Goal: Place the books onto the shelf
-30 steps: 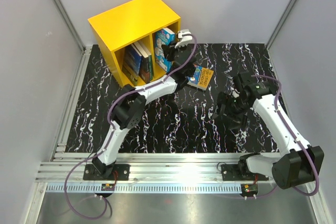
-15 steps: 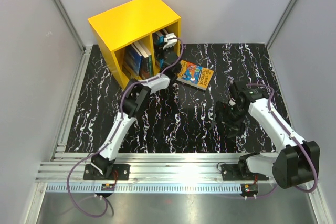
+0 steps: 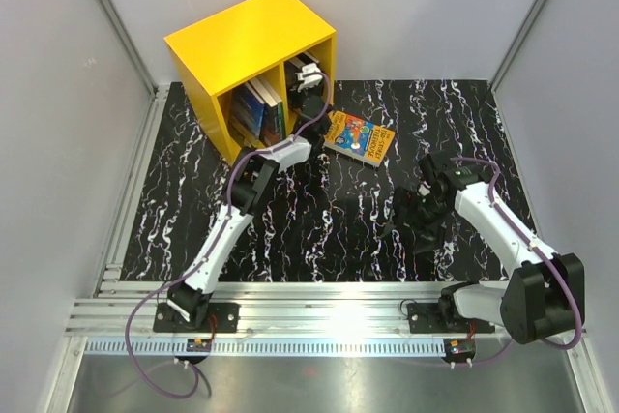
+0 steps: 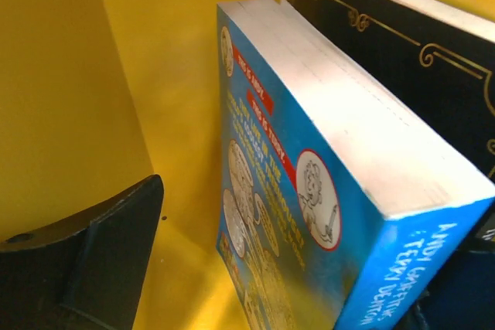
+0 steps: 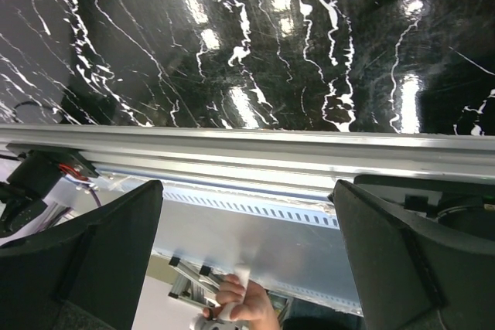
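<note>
I am holding the left gripper [image 3: 309,76] inside the right compartment of the bright yellow cube-shaped shelf [image 3: 247,36]. Its jaws are standing apart, and one black finger [image 4: 93,260] is sitting clear of the blue illustrated paperback book [image 4: 309,214], gripping nothing. That book is resting against a black book with gold scrollwork [image 4: 402,44]. More paperbacks [image 3: 256,108] are standing in the left compartment. An orange-yellow paperback [image 3: 360,136] is lying flat on the black marbled worktop [image 3: 329,229], just right of the shelf. The right gripper [image 5: 246,189] is hovering wide open and empty, well right of the shelf.
</note>
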Tool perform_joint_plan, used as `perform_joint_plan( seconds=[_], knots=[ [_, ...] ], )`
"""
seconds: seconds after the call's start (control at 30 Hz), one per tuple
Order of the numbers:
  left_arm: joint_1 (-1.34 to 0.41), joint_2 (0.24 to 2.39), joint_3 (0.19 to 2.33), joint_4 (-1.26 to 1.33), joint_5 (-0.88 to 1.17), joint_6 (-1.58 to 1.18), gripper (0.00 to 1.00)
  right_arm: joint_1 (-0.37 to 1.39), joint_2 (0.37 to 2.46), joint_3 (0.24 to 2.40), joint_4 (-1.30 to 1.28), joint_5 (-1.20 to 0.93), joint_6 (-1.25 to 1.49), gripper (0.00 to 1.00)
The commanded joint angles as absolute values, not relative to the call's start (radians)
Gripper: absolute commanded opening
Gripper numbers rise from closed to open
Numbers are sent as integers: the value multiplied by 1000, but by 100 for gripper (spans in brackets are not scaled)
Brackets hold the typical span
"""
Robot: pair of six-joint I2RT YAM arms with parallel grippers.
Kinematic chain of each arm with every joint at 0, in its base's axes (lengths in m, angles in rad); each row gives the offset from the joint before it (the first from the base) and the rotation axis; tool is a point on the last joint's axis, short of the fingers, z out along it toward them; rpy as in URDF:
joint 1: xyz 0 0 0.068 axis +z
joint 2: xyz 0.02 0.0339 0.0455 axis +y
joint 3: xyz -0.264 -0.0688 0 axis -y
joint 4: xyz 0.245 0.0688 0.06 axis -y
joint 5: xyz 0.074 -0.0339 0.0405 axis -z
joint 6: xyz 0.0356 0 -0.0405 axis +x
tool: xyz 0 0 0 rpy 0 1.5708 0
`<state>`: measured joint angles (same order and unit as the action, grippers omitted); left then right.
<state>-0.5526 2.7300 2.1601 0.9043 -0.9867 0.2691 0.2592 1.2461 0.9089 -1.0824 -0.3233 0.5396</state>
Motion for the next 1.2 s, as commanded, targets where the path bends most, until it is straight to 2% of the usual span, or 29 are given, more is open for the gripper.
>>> perform_joint_plan(
  seconds=[0.0, 0.07, 0.33, 0.5, 0.57, 0.73, 0.9, 1.0, 1.1, 1.17],
  knots=[
    [-589, 2698, 2186, 969, -893, 202, 95, 267, 1244, 919, -1054, -353, 558, 100],
    [-601, 2666, 2139, 970, -905, 212, 99, 267, 1241, 930, -1055, -354, 561, 100],
    [-713, 2465, 1954, 832, -960, 147, 99, 267, 1213, 974, -1049, -377, 584, 100],
    [-770, 2266, 1748, 681, -980, 5, 99, 265, 1184, 1008, -1051, -382, 589, 100],
    [-773, 2203, 1694, 521, -959, -183, 99, 265, 1181, 1031, -1042, -383, 583, 100],
    [-795, 2001, 1557, 111, -763, -478, 99, 253, 1233, 1162, -1022, -344, 552, 100],
    [-795, 1844, 1444, -127, -473, -695, 99, 207, 1376, 1345, -1008, -337, 558, 100],
    [-788, 1754, 1408, -271, -311, -791, 99, 140, 1565, 1549, -993, -395, 609, 100],
    [-790, 1704, 1382, -354, -170, -811, 99, 81, 1708, 1641, -912, -460, 650, 100],
    [-799, 1629, 1326, -382, -144, -822, 99, 40, 1877, 1739, -823, -482, 672, 98]
  ],
)
